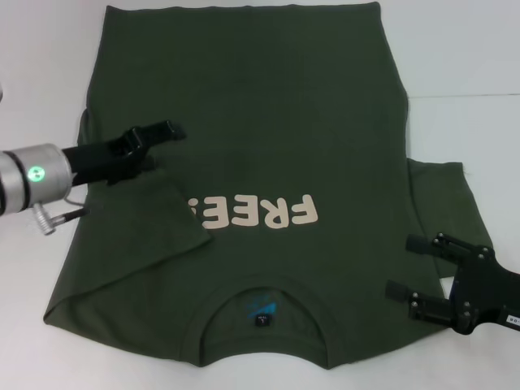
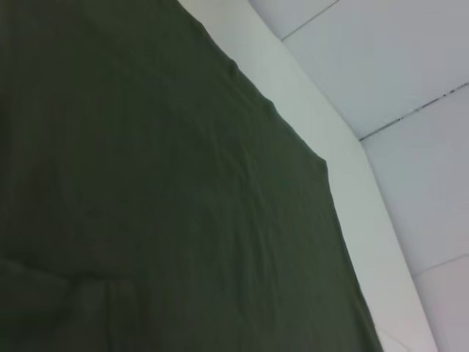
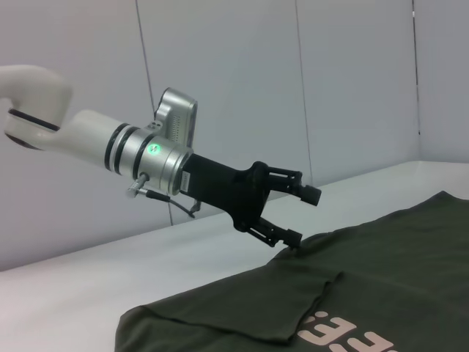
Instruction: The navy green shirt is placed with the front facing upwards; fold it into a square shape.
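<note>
Olive-green cotton, the navy green shirt (image 1: 268, 162) lies flat on the white table (image 1: 471, 65), front up, collar (image 1: 262, 313) toward the robot, cream "FREE!" print (image 1: 256, 213) across the chest. Left sleeve is folded inward over the chest, its edge covering the end of the print. Right sleeve (image 1: 443, 203) lies spread out on the table. Left gripper (image 1: 166, 142) hangs just above the shirt's left side, jaws apart, nothing between them; right wrist view shows the lower finger close to the fabric edge, contact unclear. Right gripper (image 1: 402, 266) sits near the right sleeve, jaws apart, empty. Left wrist view shows only shirt fabric, table and wall panels.
</note>
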Motion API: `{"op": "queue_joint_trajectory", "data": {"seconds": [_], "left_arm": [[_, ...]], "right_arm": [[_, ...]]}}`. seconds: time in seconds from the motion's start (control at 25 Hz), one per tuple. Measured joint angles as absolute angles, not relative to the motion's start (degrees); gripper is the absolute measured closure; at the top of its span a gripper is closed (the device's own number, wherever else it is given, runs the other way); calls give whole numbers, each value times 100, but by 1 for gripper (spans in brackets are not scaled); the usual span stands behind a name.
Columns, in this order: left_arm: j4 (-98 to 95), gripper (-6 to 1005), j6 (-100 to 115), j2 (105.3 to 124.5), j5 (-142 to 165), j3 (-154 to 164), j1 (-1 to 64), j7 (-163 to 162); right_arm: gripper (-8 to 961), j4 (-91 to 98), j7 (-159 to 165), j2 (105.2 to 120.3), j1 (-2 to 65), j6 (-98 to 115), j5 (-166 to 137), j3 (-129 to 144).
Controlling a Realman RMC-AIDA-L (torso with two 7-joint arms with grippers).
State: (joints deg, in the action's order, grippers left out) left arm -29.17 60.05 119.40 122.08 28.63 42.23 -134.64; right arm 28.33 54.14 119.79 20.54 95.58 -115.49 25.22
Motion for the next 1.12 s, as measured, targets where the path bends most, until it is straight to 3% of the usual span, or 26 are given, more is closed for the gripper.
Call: {"op": "queue_joint_trajectory", "data": {"seconds": [0.2,0.36,0.92,1.12], "left_arm": [[-3079,76,6591,11772,12410,2907,3841,-13270],[-3693,77,7631,11756,12584,2905,3373,-12472],[-5230,77,9926,12296,12541,2737,2002,-8071],[-5230,77,10003,12407,12538,2696,1656,-7064]], "right_arm": [[127,2850,5473,11973,2056,9578,-11548,2514],[127,3045,5854,11953,2057,9664,-11543,2362],[127,4740,7995,11913,1923,9979,-11548,2290],[127,5331,9350,11724,1934,10064,-11672,2363]]}}
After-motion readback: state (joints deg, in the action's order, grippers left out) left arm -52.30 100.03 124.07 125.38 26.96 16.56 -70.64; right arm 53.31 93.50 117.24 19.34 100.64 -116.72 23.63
